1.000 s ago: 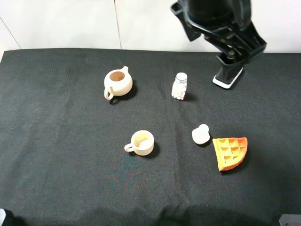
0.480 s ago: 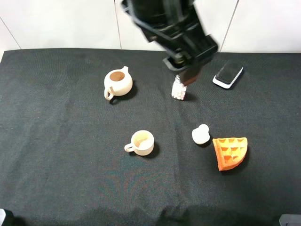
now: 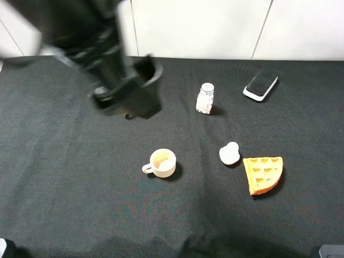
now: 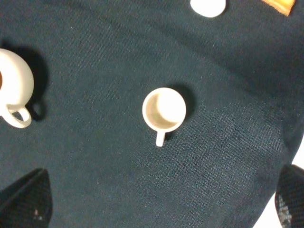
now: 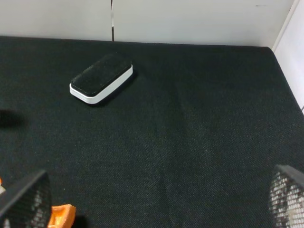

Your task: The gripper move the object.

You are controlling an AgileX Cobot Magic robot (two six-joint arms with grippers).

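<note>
Just a black cloth-covered table [image 3: 64,215], a bit wrinkled toward the near edge. Pale off-white wall panels [image 3: 204,27] behind it, split by thin dark seams. Another light panel [image 5: 292,42] off the right end. Soft, even lighting, short shadows.

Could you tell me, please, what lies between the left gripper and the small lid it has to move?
The cup sits roughly between the left gripper, which hangs open and blurred over the teapot, and the lid. It is low, so a raised path should clear it.
</note>
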